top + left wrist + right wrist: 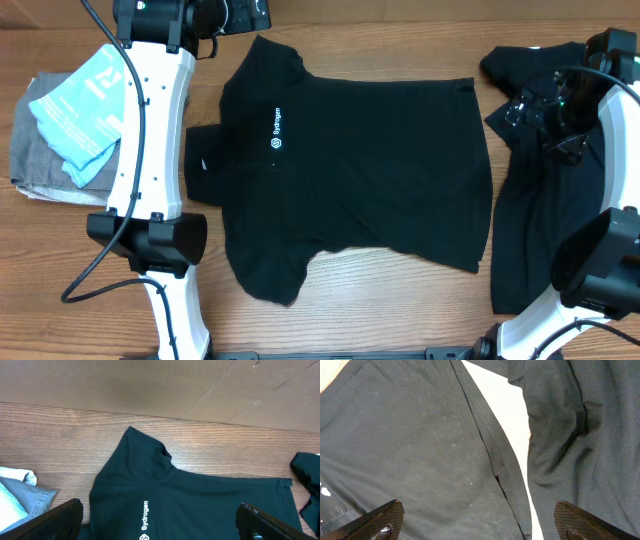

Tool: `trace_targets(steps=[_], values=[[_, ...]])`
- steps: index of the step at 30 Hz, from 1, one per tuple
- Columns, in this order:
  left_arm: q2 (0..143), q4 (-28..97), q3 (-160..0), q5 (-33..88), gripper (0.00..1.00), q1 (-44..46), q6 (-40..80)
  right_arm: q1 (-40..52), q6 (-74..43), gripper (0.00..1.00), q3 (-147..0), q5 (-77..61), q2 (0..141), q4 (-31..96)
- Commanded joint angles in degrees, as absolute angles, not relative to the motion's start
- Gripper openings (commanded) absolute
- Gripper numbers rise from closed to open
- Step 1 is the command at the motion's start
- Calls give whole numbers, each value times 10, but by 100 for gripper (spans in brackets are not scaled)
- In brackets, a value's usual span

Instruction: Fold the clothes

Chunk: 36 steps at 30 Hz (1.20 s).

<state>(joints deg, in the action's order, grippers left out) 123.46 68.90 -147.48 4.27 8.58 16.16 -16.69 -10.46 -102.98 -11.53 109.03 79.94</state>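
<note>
Both pincers are released. The left pincer (pixel 160 510) hangs above the polo shirt (pixel 350 170) with its fingers (pixel 55 520) spread wide and nothing between them. The right pincer (pixel 477 507) hovers low over the second black garment (pixel 520 230), its fingers likewise apart and gripping no cloth. Seen from overhead, the left arm (pixel 150 130) runs as a white link from a black joint toward the far edge, passing between the grey folded garment (pixel 35 170) and the polo's collar. The right arm (pixel 615 150) rises along the right edge and bends inward over the garment there. The wooden surface (pixel 400 300) carries everything. Largest on it, the polo shirt lies spread flat at the centre, chest up. Its collar points toward the left edge and its hem toward the right edge, with one sleeve pointing to the far edge and one to the near edge. The second black garment lies rumpled along the right edge, just beside the polo's hem. The grey folded garment sits at the left edge with a light blue packet (pixel 80 110) on top. Smallest, the white logo (pixel 277 142) and its lettering mark the polo's chest.
</note>
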Motion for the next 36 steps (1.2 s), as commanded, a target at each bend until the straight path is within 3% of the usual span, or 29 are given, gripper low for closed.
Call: trace_targets(steps=[1, 11, 16, 17, 19, 20, 25, 30, 36], values=[[1235, 688, -1474, 39, 100, 83, 167, -166, -104, 100, -1031, -112, 1086, 797], [1235, 688, -1474, 39, 100, 83, 167, -166, -104, 100, -1031, -116, 1086, 787], [1235, 688, -1474, 39, 100, 83, 167, -166, -98, 100, -1031, -117, 1086, 843], [1235, 688, -1474, 39, 100, 83, 167, -166, -83, 92, -1031, -125, 1086, 852], [1235, 688, -1474, 39, 100, 83, 167, -165, -47, 58, -1030, -144, 1086, 877], [1235, 688, -1474, 39, 100, 83, 167, -164, -42, 47, -1027, -147, 1086, 889], [1235, 688, -1474, 39, 100, 83, 167, -161, -40, 4, -985, -146, 1086, 901], [1235, 688, -1474, 39, 100, 83, 167, -161, -10, 4, -911, -146, 1086, 865], [1235, 688, -1474, 39, 100, 83, 167, -161, -10, 31, -815, -150, 1086, 770]])
